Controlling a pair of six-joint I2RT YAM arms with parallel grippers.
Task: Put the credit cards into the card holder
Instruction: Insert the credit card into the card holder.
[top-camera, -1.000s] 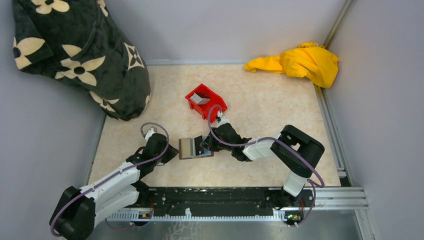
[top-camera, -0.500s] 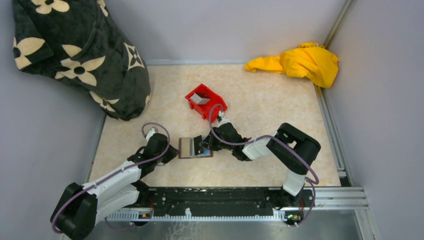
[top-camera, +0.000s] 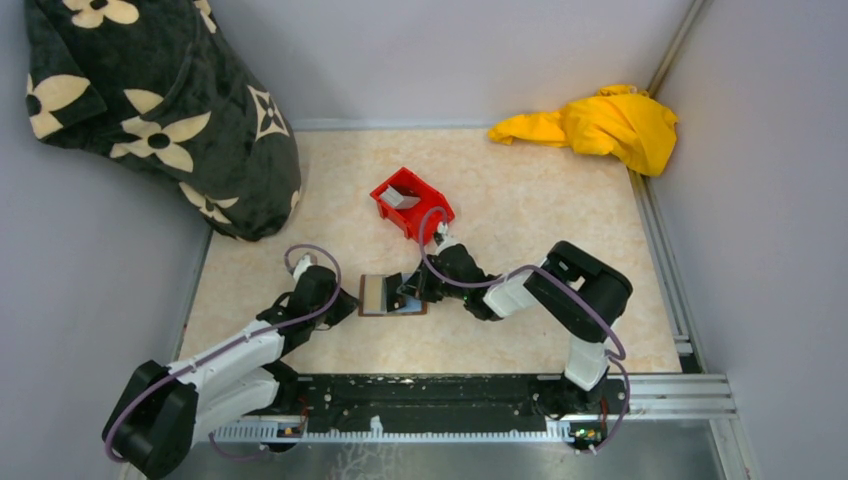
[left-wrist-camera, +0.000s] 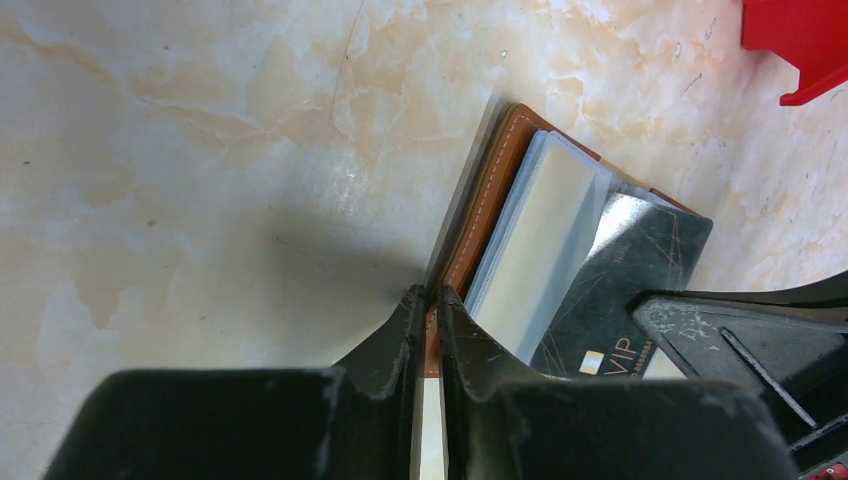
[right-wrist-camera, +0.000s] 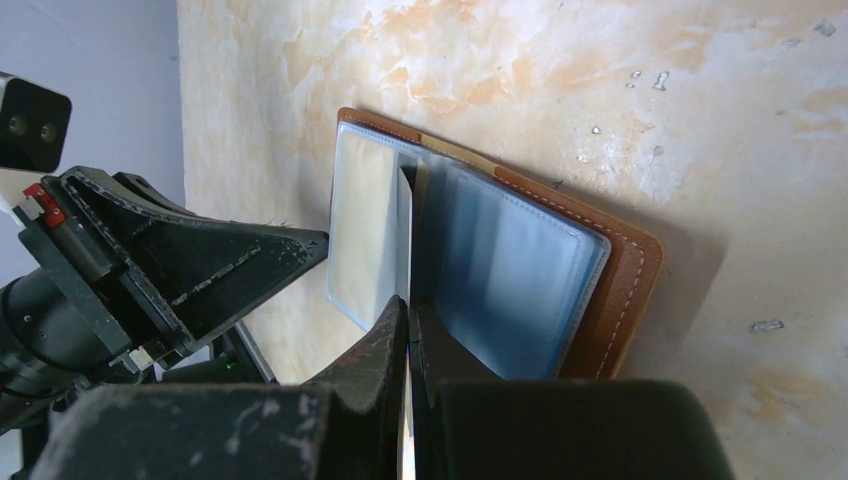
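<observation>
Top view: the card holder is lying open on the marbled table, just below the centre of the frame, between the two arms. The left gripper is meeting it from the left and the right gripper from the right.

Left wrist view: the left fingers are standing almost together, pinching the stitched brown cover at its near edge. The clear sleeves are lying face up right of that edge. A dark credit card marked VIP is held on edge over the middle of the open holder by the right gripper at the lower right of the frame.

Right wrist view: the right fingers are pressing together on a thin card seen edge-on, which is reaching up over the fold between the two sleeve pages.

Top view again: a red bin is sitting above the holder, apart from it, and is holding a grey-white card. A black flower-patterned cloth is filling the upper left corner, and a yellow cloth is lying at the upper right.
</observation>
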